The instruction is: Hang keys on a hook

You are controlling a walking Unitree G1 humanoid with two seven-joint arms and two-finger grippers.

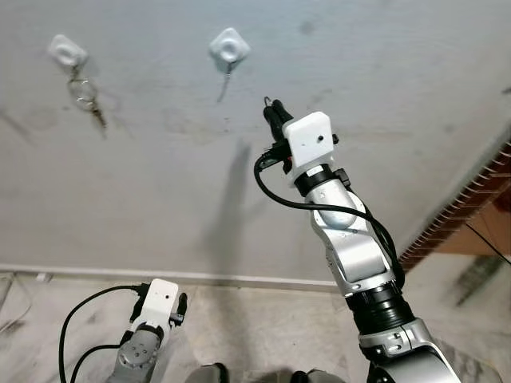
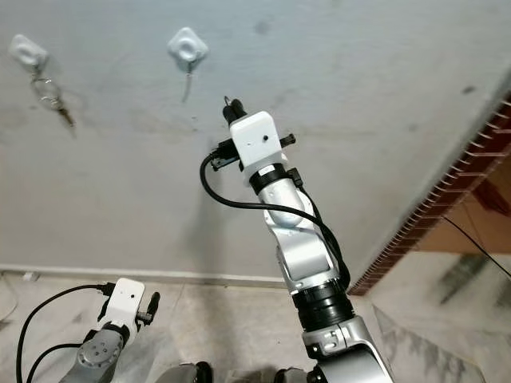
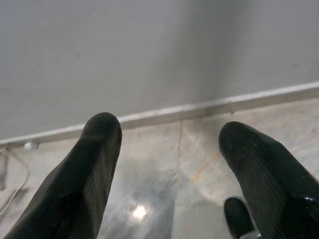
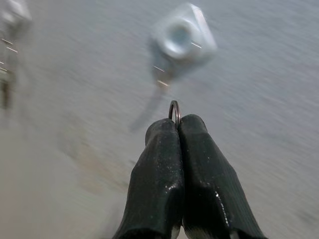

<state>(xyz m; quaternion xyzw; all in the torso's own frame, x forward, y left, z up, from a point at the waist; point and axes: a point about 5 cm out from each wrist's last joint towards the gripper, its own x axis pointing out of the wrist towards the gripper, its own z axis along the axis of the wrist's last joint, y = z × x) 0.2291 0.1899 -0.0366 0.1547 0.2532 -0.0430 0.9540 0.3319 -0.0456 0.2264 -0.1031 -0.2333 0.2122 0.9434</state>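
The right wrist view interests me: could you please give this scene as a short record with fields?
right gripper: raised toward the wall, jaws shut on a key ring
target hook: white, on the grey wall, free, just beyond the ring
other hook: to the robot's left, keys already hanging
left gripper: held well above the floor, jaws open

I can read no text, label, brand, number or sign anywhere here. The wall (image 1: 160,175), the two white hooks (image 1: 230,46) and the white camera housings on my wrists (image 1: 310,140) carry no lettering that I can make out, and the right wrist view is too blurred to tell.
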